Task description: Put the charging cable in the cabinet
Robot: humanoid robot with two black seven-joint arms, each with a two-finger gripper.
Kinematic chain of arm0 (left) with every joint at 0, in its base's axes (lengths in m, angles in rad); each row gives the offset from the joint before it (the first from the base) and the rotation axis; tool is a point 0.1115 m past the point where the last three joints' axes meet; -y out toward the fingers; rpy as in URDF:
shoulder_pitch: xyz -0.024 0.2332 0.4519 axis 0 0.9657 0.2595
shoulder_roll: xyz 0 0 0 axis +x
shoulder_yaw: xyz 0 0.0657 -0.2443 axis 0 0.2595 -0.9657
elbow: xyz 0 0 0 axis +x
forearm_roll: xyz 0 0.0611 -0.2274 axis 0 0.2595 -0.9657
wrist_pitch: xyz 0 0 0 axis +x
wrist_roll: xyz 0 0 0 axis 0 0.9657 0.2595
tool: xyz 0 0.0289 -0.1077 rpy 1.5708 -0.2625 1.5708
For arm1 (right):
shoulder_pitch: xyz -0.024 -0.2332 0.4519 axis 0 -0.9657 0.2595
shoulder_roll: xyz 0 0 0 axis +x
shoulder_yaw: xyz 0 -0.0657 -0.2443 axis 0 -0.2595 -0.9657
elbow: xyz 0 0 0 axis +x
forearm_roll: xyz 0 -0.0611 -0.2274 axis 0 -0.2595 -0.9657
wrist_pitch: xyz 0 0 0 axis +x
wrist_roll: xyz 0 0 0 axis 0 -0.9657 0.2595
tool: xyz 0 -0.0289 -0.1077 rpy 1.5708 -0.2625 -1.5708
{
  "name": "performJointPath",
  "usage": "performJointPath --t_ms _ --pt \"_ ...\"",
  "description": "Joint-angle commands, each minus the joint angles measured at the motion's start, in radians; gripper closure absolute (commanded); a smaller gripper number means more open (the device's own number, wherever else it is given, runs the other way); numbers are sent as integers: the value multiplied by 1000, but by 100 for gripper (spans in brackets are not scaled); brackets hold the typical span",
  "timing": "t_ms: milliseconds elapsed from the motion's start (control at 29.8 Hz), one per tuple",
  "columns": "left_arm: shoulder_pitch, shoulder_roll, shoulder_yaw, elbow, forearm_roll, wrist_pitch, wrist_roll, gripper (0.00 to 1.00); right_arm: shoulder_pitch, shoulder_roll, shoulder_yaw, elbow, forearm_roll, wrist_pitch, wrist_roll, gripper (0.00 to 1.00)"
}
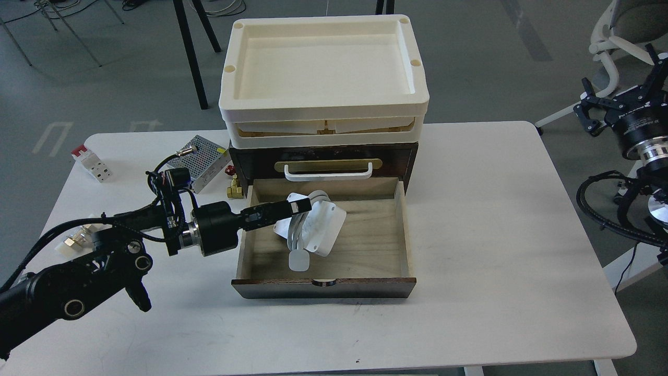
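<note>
Head view: left gripper (298,206) has its jaws clamped on the charging cable (313,225), tilted inside the cabinet (323,162) drawer (365,245), left half. I'd lower it flat before releasing. Right gripper (616,107) idle far right, jaws open.

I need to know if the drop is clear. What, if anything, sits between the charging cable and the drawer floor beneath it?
A white plastic box. The charging cable is at the left gripper, already inside the open drawer of the cabinet; the wooden floor around it looks bare.
</note>
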Motion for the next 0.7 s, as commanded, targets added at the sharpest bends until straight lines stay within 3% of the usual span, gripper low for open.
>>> performJointPath --t_ms 0,302,436,536,670 --pt "-6 11 -9 1 -95 -38 0 0 1 1 1 2 1 0 0 0" --pt "-15 182 -145 81 -352 -38 0 0 1 1 6 2 1 0 0 0" --pt "-18 178 -198 242 -724 -47 0 0 3 3 5 5 1 0 0 0" --pt "-36 178 -225 309 -1027 -105 0 0 6 9 4 21 1 0 0 0" --pt "-121 146 -225 400 -1188 -105 0 0 3 9 5 109 1 0 0 0"
